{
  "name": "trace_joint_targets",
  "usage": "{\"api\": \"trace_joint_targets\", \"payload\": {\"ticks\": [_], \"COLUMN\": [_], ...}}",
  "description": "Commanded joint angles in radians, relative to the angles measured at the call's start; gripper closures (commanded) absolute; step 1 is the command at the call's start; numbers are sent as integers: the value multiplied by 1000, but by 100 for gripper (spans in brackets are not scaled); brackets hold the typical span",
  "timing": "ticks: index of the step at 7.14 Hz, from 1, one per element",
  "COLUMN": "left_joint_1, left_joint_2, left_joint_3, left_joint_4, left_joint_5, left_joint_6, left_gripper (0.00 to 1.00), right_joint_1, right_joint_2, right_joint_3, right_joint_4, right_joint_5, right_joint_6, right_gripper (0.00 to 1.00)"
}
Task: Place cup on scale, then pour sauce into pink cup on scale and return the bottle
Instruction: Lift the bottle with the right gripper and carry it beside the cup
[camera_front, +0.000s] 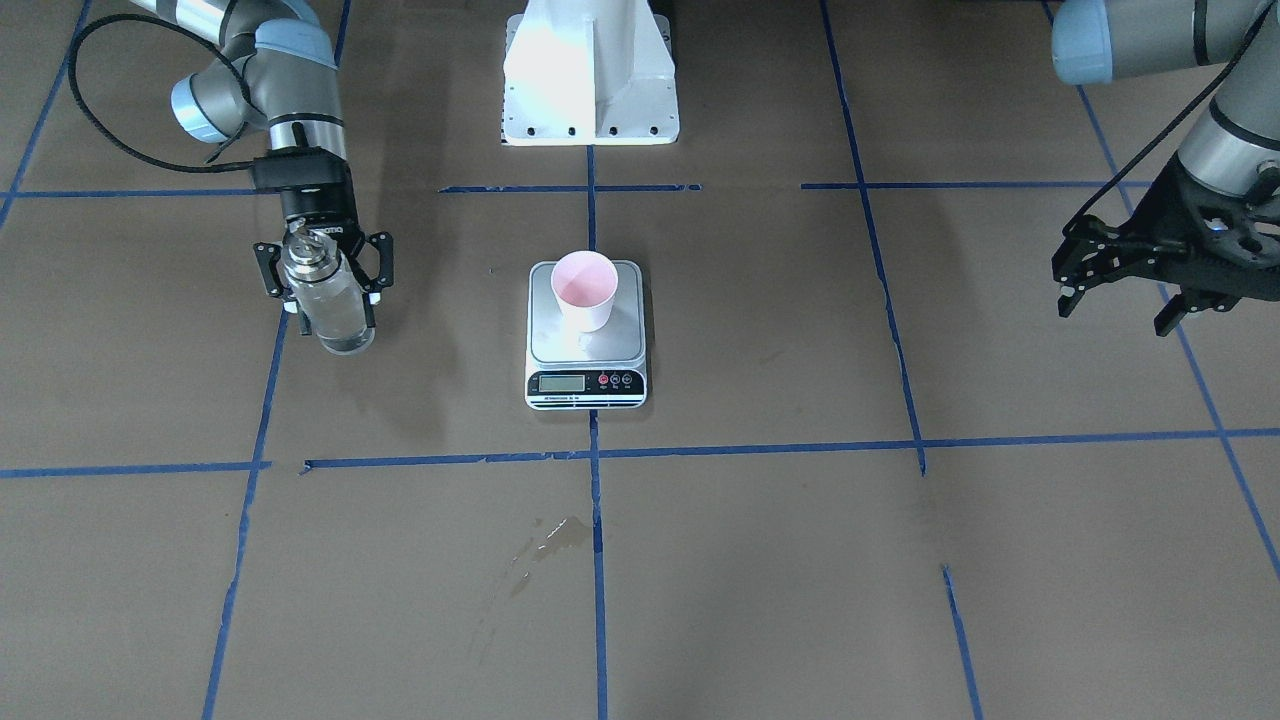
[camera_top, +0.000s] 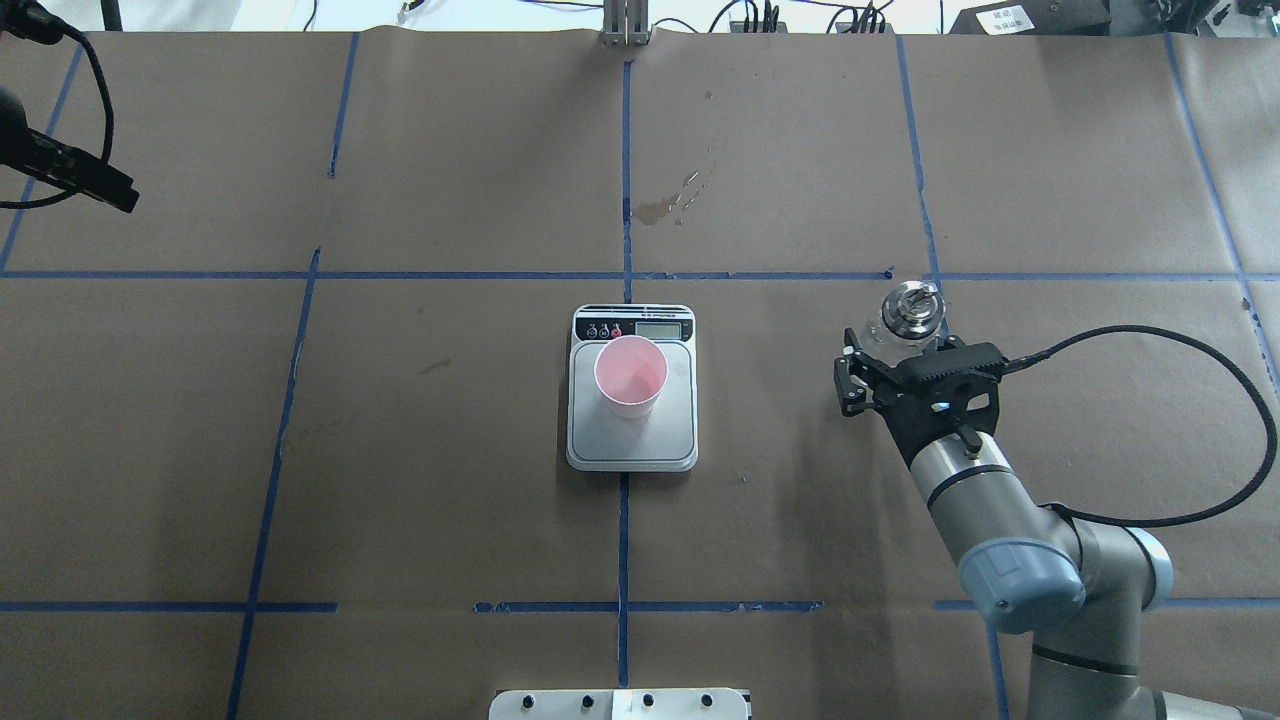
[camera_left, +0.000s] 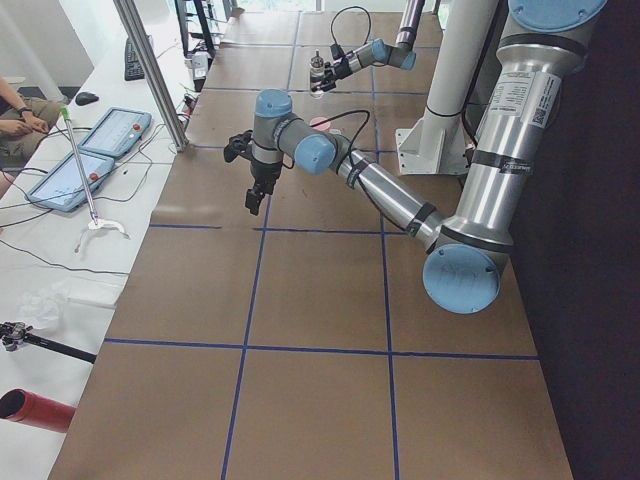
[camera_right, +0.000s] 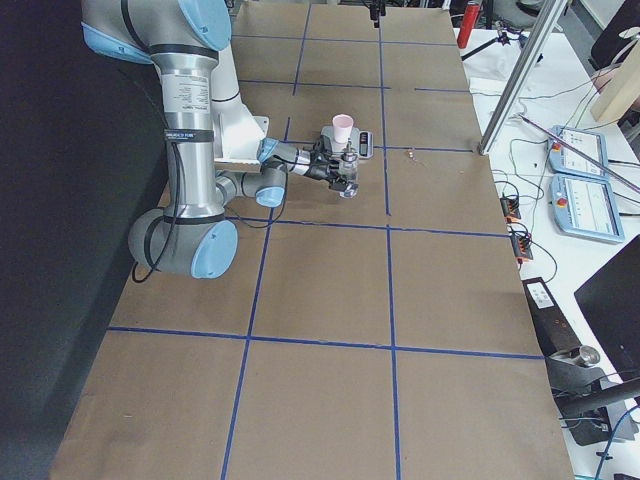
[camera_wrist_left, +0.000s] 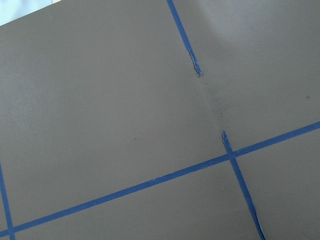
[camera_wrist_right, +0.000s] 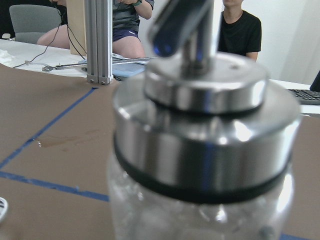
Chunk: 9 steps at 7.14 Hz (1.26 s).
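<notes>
Now, on your brown paper-covered table (camera_top: 450, 450) the scale (camera_top: 670, 430) sits at the centre with its display on the side away from the robot. The bottle (camera_top: 910, 308) is upright, long axis vertical, off to the robot's right of the scale and well apart from it. You have the right gripper (camera_front: 330, 300) closed around its glass body below the silver collar, with a finger on each side. Its base hangs clear of the paper. The sauce (camera_front: 340, 322) shows as clear liquid in the lower glass.

The cup (camera_top: 631, 375) is upright on the platform with its pink inside showing, so I judge the placing step done.

Your left gripper (camera_front: 1118, 305) hangs with its fingers spread and empty, far out on the other side. The right arm is the nearer one, so from the bottle you must travel sideways towards the robot's left.
</notes>
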Motion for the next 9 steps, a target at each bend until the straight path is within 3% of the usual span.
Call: {"api": "trace_joint_targets", "payload": {"ticks": [1,3,5,9], "left_joint_1": [-5,-5,-13,-17], "left_joint_2": [3,6,6,8], "left_joint_3": [-4,-2,-7,10], "left_joint_4": [1,1,1,-6], "left_joint_5": [-7,-22,-64,-64], "left_joint_6": [0,0,0,8], "left_gripper": [8,8,8,8], "right_joint_1": [0,2,-1,-5], "right_joint_2": [92,104,209,217], "right_joint_3": [33,58,56,81], "right_joint_4": [-127,-242,-403,-497], "right_joint_5": [8,40,43,3], "right_joint_6": [1,3,-2,-112], "right_gripper": [100,100,100,100]}}
